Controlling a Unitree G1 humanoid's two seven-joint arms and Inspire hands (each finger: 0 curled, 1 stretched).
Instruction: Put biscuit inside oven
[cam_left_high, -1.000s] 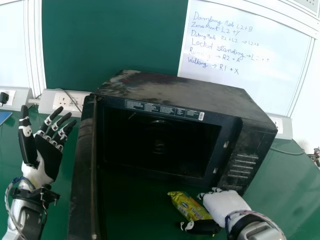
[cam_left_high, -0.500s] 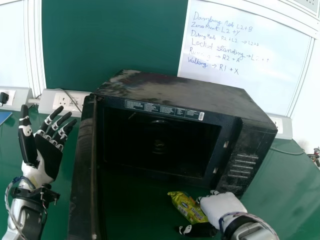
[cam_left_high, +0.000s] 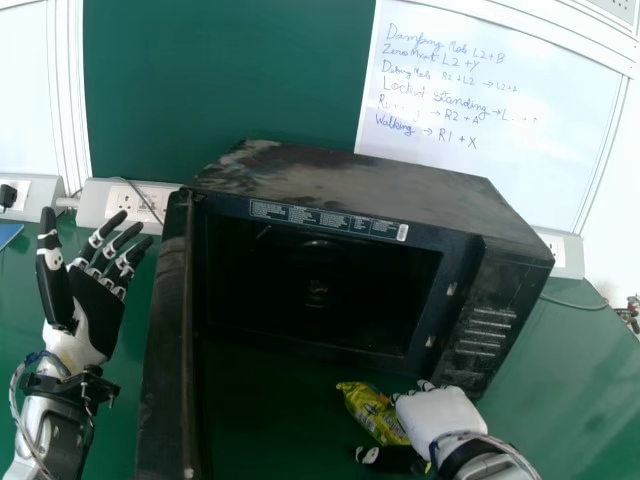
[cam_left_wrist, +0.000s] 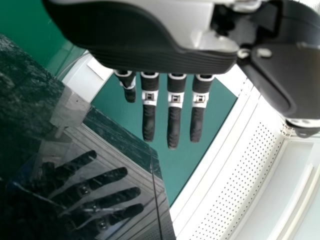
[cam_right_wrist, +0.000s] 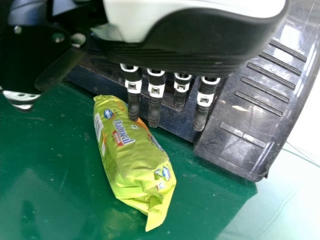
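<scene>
The right wrist view shows the biscuit packet (cam_right_wrist: 130, 155) whole on the green table (cam_left_high: 560, 400), outside the microwave oven (cam_left_high: 370, 190) — the head view has one end behind the right robot hand (cam_left_high: 440, 415). That hand is wide, fingers straight; contact is unclear. Table surface spans packet to open door (cam_left_high: 165, 350). The left robot hand (cam_left_high: 95, 310), also wide, stands beside the door — its wrist view adds finger reflections.

And we've lowered our right hand (cam_left_high: 440, 418) a little, hiding more of the biscuit packet (cam_left_high: 370, 410)!
</scene>
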